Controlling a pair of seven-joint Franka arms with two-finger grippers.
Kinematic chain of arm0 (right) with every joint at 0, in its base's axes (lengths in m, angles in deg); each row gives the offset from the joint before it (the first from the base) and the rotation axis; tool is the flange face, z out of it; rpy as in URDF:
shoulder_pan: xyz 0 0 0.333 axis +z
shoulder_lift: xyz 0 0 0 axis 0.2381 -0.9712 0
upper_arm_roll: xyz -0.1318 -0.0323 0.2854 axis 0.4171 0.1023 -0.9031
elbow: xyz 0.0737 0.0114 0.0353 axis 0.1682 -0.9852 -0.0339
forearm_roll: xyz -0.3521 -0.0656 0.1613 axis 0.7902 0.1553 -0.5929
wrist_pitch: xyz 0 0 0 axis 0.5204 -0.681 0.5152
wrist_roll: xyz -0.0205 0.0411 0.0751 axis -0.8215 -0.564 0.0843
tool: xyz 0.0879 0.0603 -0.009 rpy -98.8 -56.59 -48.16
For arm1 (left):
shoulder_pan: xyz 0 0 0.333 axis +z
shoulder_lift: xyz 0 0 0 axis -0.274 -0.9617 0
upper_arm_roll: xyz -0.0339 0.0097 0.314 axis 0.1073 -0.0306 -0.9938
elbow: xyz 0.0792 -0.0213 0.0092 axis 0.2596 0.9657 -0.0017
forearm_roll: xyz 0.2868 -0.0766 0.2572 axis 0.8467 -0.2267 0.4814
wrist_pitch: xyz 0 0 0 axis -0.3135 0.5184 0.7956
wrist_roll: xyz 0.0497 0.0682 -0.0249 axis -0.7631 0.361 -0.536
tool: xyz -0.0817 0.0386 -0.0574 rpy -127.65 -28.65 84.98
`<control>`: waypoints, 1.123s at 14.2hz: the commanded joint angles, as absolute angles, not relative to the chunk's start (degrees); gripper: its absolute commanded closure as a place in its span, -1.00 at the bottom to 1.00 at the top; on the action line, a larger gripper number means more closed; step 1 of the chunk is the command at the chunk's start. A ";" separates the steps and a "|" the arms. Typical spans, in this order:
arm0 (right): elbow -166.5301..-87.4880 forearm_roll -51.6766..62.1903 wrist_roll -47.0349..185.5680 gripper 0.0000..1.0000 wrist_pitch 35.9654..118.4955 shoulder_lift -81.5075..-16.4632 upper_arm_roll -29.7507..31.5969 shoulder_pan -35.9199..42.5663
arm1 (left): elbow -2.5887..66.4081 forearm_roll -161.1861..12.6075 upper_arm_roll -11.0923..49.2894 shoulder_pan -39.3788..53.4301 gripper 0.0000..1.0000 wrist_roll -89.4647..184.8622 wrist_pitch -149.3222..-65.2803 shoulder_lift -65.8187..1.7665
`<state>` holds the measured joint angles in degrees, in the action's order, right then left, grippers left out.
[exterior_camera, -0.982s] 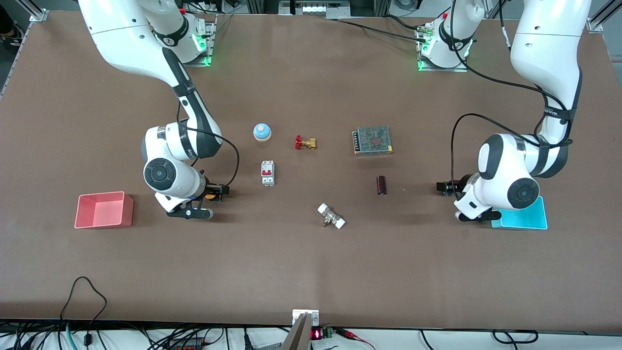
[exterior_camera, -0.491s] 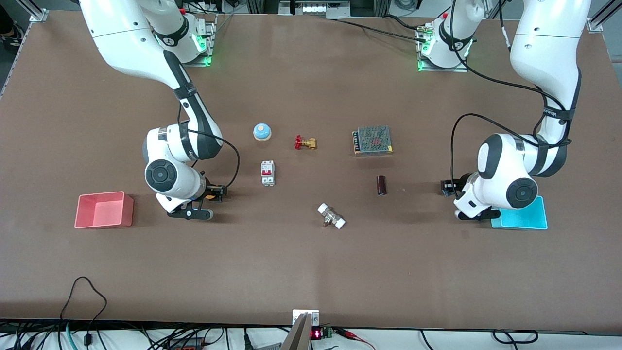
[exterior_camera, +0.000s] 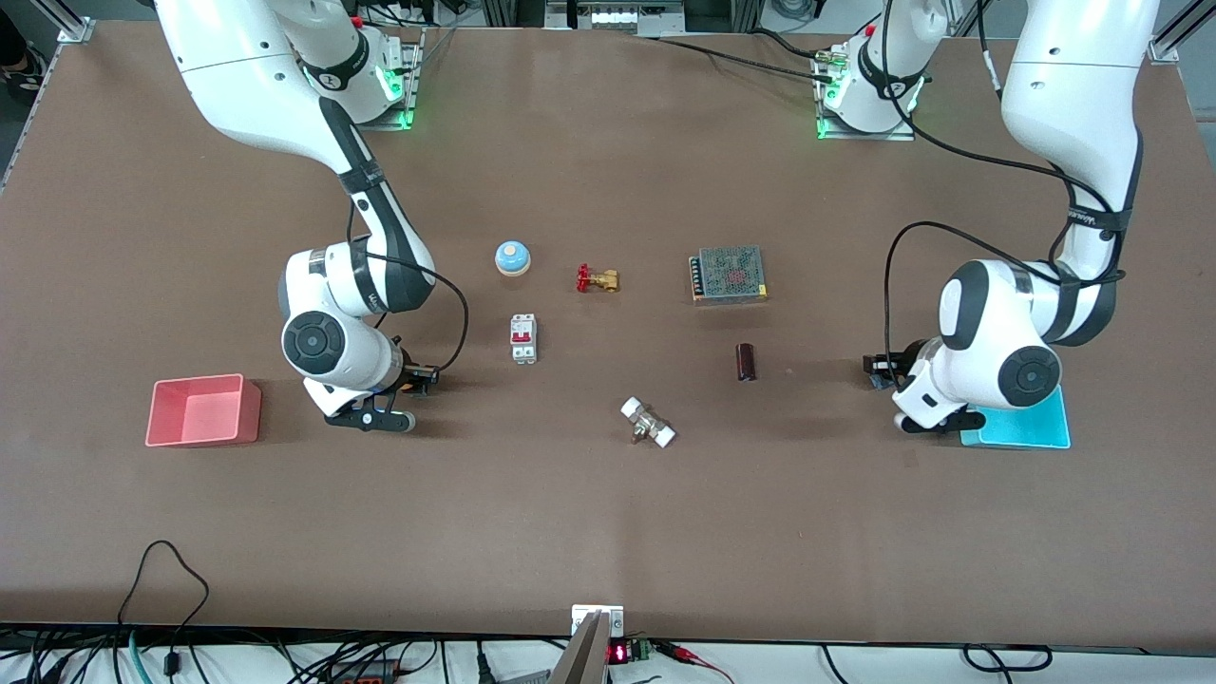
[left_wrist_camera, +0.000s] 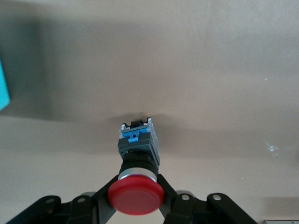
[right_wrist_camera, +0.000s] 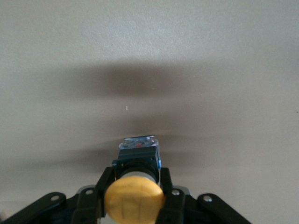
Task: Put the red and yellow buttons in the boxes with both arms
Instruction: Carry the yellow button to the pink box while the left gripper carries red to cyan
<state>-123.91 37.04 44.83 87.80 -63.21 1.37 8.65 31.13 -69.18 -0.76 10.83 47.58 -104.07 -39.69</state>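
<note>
My left gripper [left_wrist_camera: 137, 187] is shut on the red button [left_wrist_camera: 136, 198], fingers clamped on its dark body just under the cap. In the front view this gripper [exterior_camera: 880, 367] is low over the table beside the cyan box [exterior_camera: 1024, 425], whose edge shows in the left wrist view [left_wrist_camera: 2, 88]. My right gripper [right_wrist_camera: 134, 185] is shut on the yellow button [right_wrist_camera: 134, 201] in the same way. In the front view it [exterior_camera: 419, 377] is low over the table, beside the pink-red box [exterior_camera: 202, 410]. Both buttons are hidden by the wrists in the front view.
Between the arms lie a blue dome bell [exterior_camera: 512, 257], a brass valve with a red handle [exterior_camera: 597, 279], a white circuit breaker [exterior_camera: 523, 338], a mesh-topped power supply [exterior_camera: 730, 275], a dark cylinder [exterior_camera: 747, 362] and a white-ended fitting [exterior_camera: 648, 423].
Both grippers have closed on the buttons. The yellow cap that showed under the right wrist is now hidden.
</note>
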 commanded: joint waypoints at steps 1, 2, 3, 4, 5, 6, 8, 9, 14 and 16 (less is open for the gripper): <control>-121.16 36.30 45.33 0.17 87.56 -63.14 1.62 8.20 | 30.64 -70.31 -1.86 11.24 0.57 47.99 -103.34 -36.20; -120.19 36.39 45.60 0.17 87.30 -62.88 1.89 8.02 | 30.20 -70.22 -1.95 11.94 0.57 48.08 -103.43 -35.68; -119.23 36.74 45.86 0.17 87.03 -62.00 2.24 7.33 | 28.80 -70.13 -2.04 12.47 0.58 48.17 -103.43 -35.59; -118.70 37.00 45.95 0.17 86.94 -60.95 2.59 6.36 | 27.48 -70.04 -2.04 13.52 0.57 48.26 -103.43 -35.58; -118.52 37.09 46.04 0.17 86.94 -59.72 2.68 5.31 | 26.34 -69.61 -2.04 14.22 0.58 48.35 -103.43 -35.58; -118.51 37.18 46.74 0.17 86.94 -58.67 2.68 3.64 | 25.28 -69.34 -2.04 15.27 0.58 48.78 -103.43 -35.58; -118.43 37.27 51.46 0.17 85.98 -57.17 2.68 -1.62 | 23.61 -69.34 -2.04 17.56 0.58 51.85 -103.52 -35.67; -118.43 37.27 54.71 0.17 84.50 -57.07 2.68 -4.26 | 23.43 -69.25 -2.04 19.05 0.58 54.04 -103.60 -35.67; -118.43 39.89 73.00 0.15 80.88 -57.16 2.68 -16.75 | 23.34 -66.53 -2.04 24.25 0.58 61.70 -104.13 -37.42; -118.43 41.22 75.73 0.15 80.79 -57.34 2.68 -18.86 | 20.02 -64.78 -2.04 24.78 0.58 61.71 -104.13 -40.31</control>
<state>-118.10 39.47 73.55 81.55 -57.83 3.84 -17.63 23.88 -67.02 -2.33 24.64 60.69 -104.17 -37.14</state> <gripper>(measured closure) 0.573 0.670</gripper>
